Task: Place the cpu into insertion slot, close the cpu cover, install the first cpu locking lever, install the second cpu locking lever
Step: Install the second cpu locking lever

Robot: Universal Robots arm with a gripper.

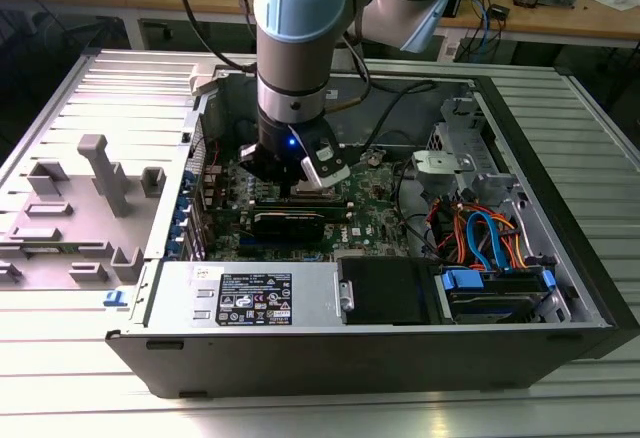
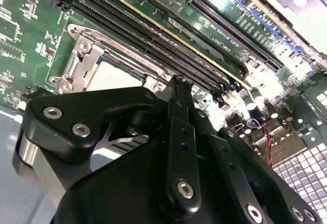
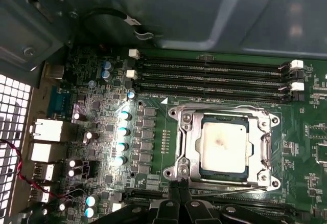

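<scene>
The matte black, screw-studded gripper (image 3: 179,193) has its slim fingers pressed together on nothing, just beside the socket's edge. Beyond it, the dull silver-grey square cpu (image 3: 224,144), faintly smudged, sits in the silver-rimmed insertion slot (image 3: 179,155) with the thin shiny steel cpu cover (image 3: 191,132) lying flat around it, on the green circuit board (image 3: 306,127) before the long black memory slots (image 3: 209,73)

Insertion slot (image 2: 84,63) partly behind gripper (image 2: 176,88)

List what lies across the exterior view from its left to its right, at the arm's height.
Grey plastic fixture blocks → robot arm over the motherboard → silver drive cage → orange and blue cables → black case wall.
</scene>
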